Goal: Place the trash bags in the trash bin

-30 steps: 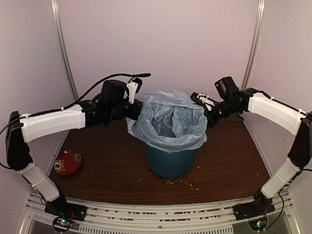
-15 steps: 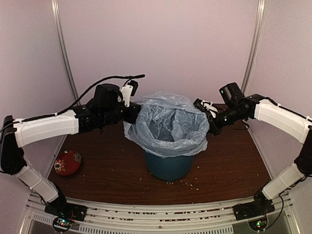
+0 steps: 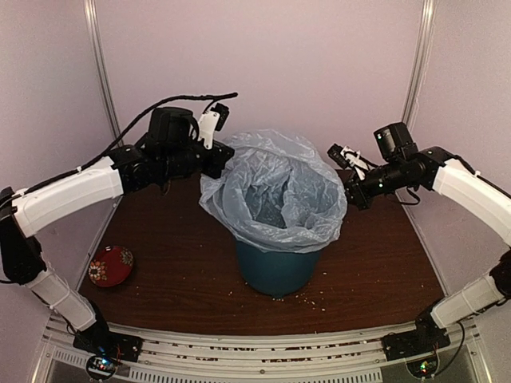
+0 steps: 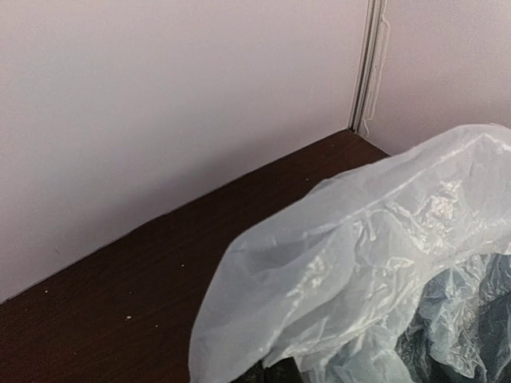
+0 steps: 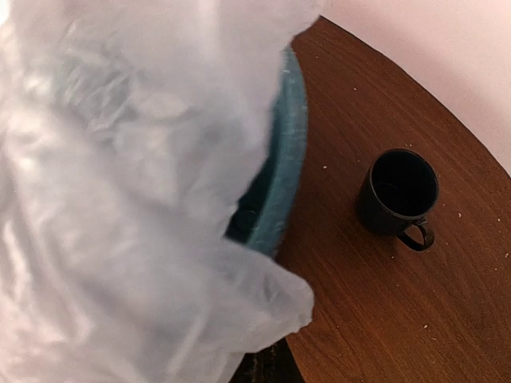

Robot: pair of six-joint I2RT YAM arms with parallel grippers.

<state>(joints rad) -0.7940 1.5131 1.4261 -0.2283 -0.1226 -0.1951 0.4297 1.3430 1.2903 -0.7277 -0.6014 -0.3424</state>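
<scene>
The trash bag (image 3: 271, 199) is a thin pale blue-grey plastic bag, held with its mouth wide over the round teal trash bin (image 3: 275, 270). Its lower part hangs inside the bin. My left gripper (image 3: 224, 163) is shut on the bag's left edge, and my right gripper (image 3: 349, 194) is shut on its right edge. In the left wrist view the bag (image 4: 359, 263) covers nearly all of my fingers. In the right wrist view the bag (image 5: 120, 199) drapes over the bin's rim (image 5: 289, 144).
A small dark mug (image 5: 397, 191) stands on the brown table (image 3: 375, 271) behind the bin's right side. A red patterned bowl (image 3: 110, 265) sits at the table's left edge. Crumbs lie in front of the bin. Pale walls close in on three sides.
Both arms have risen and pulled apart, lifting the bag's rim higher above the bin and stretching its mouth wider.
</scene>
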